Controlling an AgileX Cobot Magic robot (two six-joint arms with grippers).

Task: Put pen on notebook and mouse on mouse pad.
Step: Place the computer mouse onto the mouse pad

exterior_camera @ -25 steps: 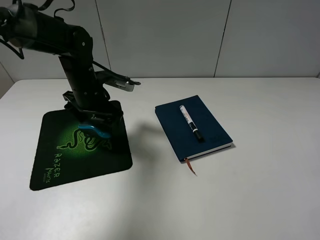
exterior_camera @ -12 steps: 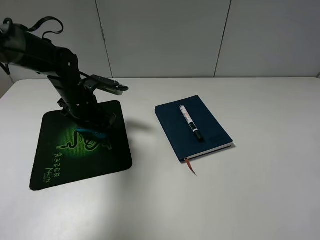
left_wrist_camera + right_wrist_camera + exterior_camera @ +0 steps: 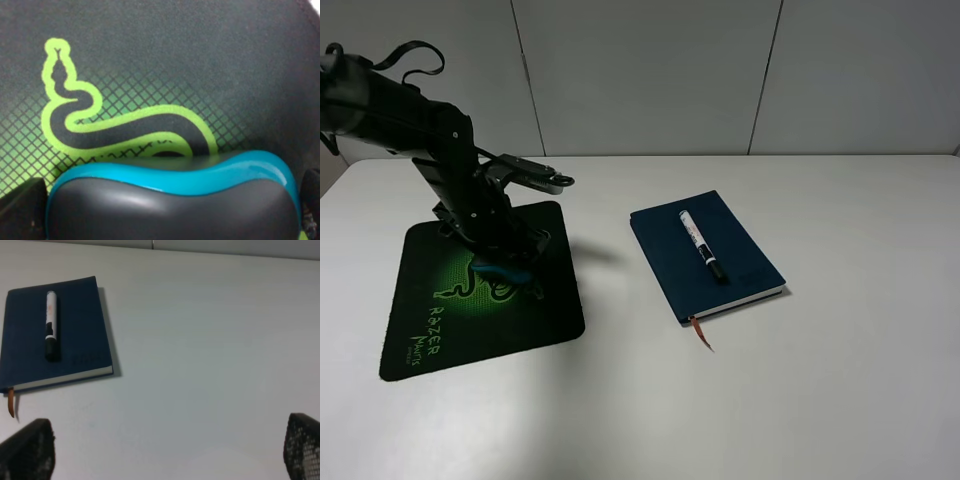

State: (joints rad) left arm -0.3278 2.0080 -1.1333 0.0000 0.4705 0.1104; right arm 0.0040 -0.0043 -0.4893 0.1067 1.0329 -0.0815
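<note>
The mouse [image 3: 175,200], dark grey on top with teal sides, rests low on the black mouse pad [image 3: 430,330] over its green snake logo. My left gripper [image 3: 503,258] is shut on the mouse, with one dark finger [image 3: 20,210] pressed to each side; only a teal sliver of the mouse [image 3: 512,273] shows from above. The white pen [image 3: 701,243] with its black cap lies on the navy notebook [image 3: 740,240] right of centre. The right wrist view also shows the pen [image 3: 50,325] on the notebook [image 3: 75,330]. My right gripper [image 3: 162,450] is open, off to the side of the notebook.
The white table [image 3: 820,380] runs back to a grey panelled wall. The notebook's orange ribbon [image 3: 702,335] trails off its near corner. The left arm's links and cable rise over the pad's back edge.
The left arm has dropped and shifted slightly left, bringing the mouse down onto the pad's logo. The pen and notebook have not moved.
</note>
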